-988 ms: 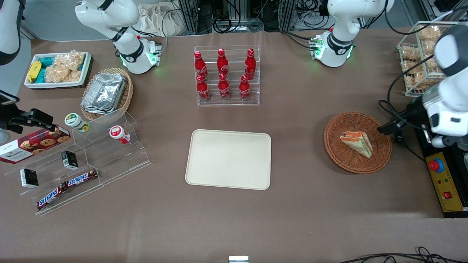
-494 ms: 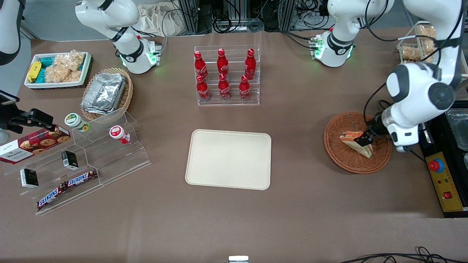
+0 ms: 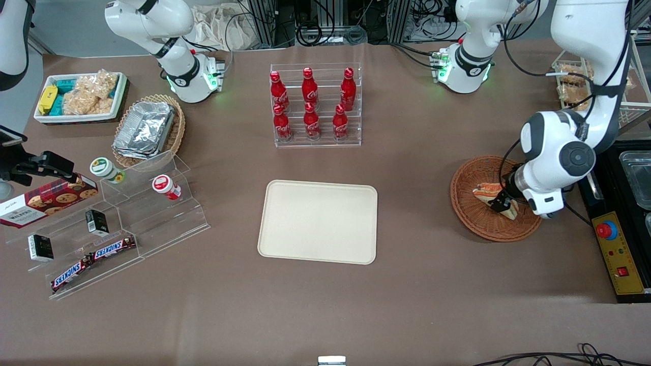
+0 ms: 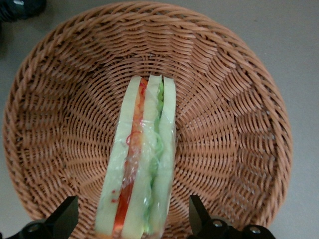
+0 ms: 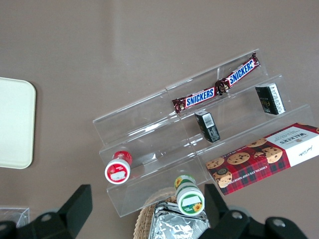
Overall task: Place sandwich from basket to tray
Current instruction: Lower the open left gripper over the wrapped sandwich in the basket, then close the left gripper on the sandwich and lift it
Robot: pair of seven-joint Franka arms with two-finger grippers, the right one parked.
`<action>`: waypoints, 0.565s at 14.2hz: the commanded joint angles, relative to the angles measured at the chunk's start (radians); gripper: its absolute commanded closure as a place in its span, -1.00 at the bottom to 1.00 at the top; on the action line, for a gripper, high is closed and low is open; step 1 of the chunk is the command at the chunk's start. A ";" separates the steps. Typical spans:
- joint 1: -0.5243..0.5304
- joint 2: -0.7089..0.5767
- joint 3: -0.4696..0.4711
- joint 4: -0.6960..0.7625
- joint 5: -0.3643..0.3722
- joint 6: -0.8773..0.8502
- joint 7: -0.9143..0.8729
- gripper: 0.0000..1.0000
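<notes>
We see the sandwich (image 4: 142,159) lying in the basket (image 4: 239,119), standing on its edge with its stripes of filling facing up and its long side running straight between our gripper's (image 4: 133,219) wide-open fingers (image 4: 65,215). From the front, our arm hides part of it, and the tray (image 3: 318,221) sits well apart.

Six cola bottles (image 3: 311,104), Snickers bars (image 3: 93,262)

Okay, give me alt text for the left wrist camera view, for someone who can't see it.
A wrapped sandwich stands on edge in a round reddish-brown wicker basket, filling layers facing up. The open pincer hovers above it, one finger on each side, not touching.
</notes>
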State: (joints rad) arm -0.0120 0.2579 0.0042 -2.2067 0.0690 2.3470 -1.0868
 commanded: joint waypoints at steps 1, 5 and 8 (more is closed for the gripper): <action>0.001 0.034 -0.001 0.013 0.028 0.032 -0.047 -0.77; 0.024 0.029 -0.001 0.018 0.028 0.022 -0.024 1.00; 0.030 -0.017 -0.003 0.054 0.023 -0.058 -0.001 1.00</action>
State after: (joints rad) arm 0.0090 0.2873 0.0065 -2.1824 0.0775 2.3648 -1.1016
